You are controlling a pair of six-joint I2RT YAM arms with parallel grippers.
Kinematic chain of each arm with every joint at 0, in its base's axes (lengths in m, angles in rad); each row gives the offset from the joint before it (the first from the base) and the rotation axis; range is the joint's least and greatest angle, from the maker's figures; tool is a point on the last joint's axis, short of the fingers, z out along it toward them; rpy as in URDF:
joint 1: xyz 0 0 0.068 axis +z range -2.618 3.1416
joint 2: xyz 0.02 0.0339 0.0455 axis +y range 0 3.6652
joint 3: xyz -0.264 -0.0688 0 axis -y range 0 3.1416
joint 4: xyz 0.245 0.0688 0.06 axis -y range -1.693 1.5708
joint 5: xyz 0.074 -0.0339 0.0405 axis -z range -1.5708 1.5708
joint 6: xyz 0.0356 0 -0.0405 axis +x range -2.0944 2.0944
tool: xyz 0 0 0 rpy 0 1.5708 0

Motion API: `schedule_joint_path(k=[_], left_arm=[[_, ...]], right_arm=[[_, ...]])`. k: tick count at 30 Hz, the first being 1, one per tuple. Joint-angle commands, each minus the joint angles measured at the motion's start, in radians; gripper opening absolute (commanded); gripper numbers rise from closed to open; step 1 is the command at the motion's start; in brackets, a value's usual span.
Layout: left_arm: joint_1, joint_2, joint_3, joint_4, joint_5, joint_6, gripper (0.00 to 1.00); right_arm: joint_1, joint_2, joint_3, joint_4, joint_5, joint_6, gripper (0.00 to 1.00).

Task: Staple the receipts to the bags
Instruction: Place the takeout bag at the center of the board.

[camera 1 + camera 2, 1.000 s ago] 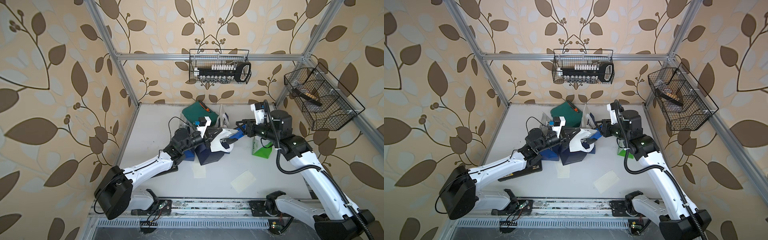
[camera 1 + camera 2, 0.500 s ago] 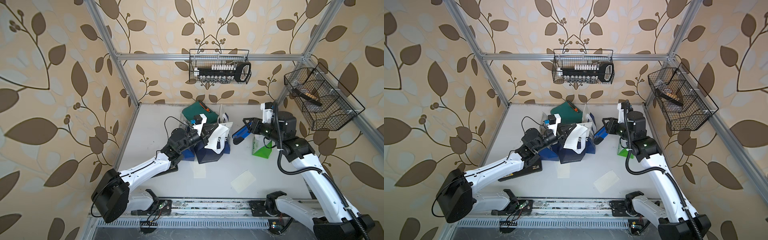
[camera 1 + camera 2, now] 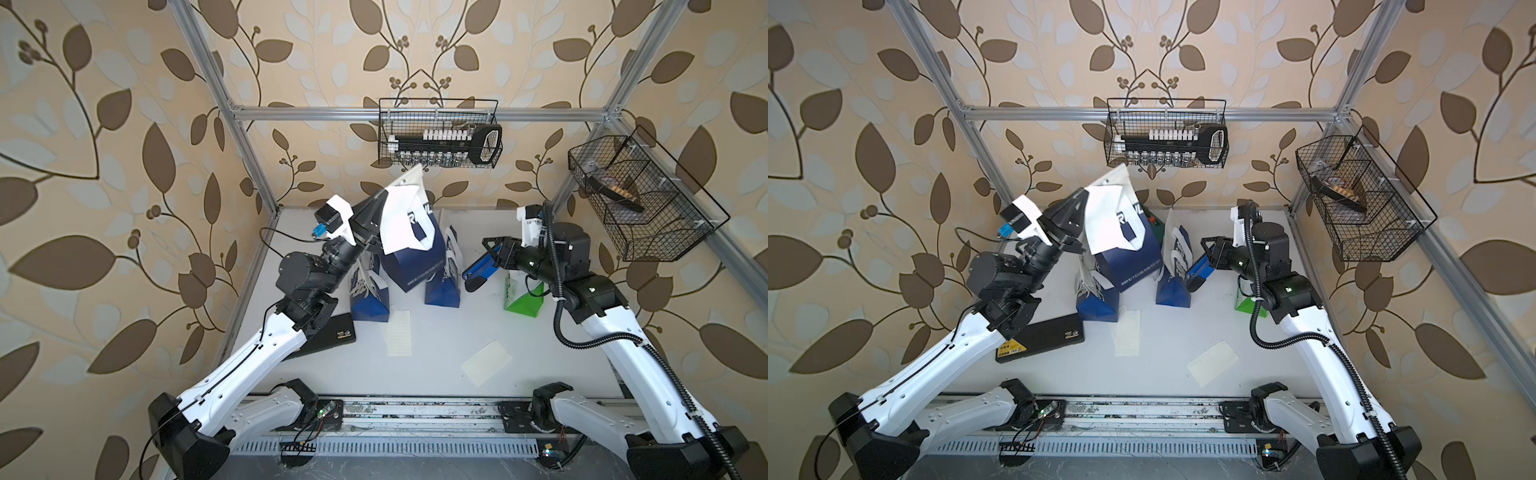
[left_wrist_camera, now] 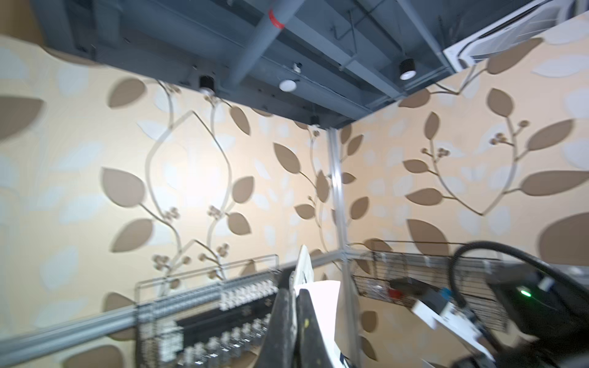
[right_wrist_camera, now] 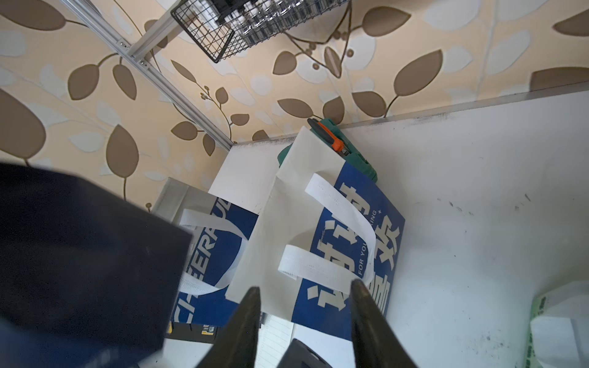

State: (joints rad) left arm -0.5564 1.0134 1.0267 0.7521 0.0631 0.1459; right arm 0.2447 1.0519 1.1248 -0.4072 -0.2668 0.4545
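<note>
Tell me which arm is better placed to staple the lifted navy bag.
Right, I think: the right jaws hold the blue stapler beside the lifted navy bag, while the left jaws are shut on that bag's top.

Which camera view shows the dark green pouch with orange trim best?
The right wrist view: the pouch shows its green body and orange trim plainly, partly behind a standing blue bag. In a top view only a sliver shows beside the lifted bag; the left wrist view misses it.
</note>
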Motion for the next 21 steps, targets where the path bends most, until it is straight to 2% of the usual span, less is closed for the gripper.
schedule_joint_path(k=[1, 4, 6, 8, 12, 15, 18, 21], left_arm=[[0.117, 0.015, 0.027, 0.004, -0.150, 0.123, 0.00], [0.307, 0.042, 0.041, 0.099, -0.151, 0.026, 0.00], [0.443, 0.065, 0.070, 0.130, -0.134, -0.089, 0.00], [0.536, 0.088, 0.083, 0.154, -0.122, -0.163, 0.00], [0.606, 0.134, 0.066, 0.044, -0.195, -0.165, 0.00], [0.644, 0.161, -0.044, 0.018, -0.198, -0.249, 0.00], [0.647, 0.186, -0.154, 0.021, -0.168, -0.271, 0.00], [0.647, 0.206, -0.277, 0.099, -0.149, -0.312, 0.00]], right_arm=[[0.021, 0.011, -0.006, 0.097, -0.085, -0.013, 0.05], [0.044, 0.026, -0.002, 0.112, -0.120, -0.017, 0.04], [0.058, 0.033, 0.003, 0.119, -0.136, -0.025, 0.05], [0.069, 0.039, 0.004, 0.119, -0.140, -0.029, 0.04], [0.078, 0.054, -0.008, 0.116, -0.161, -0.039, 0.04], [0.078, 0.063, -0.024, 0.106, -0.155, -0.054, 0.04], [0.079, 0.066, -0.032, 0.108, -0.156, -0.056, 0.04], [0.079, 0.068, -0.036, 0.111, -0.163, -0.054, 0.04]])
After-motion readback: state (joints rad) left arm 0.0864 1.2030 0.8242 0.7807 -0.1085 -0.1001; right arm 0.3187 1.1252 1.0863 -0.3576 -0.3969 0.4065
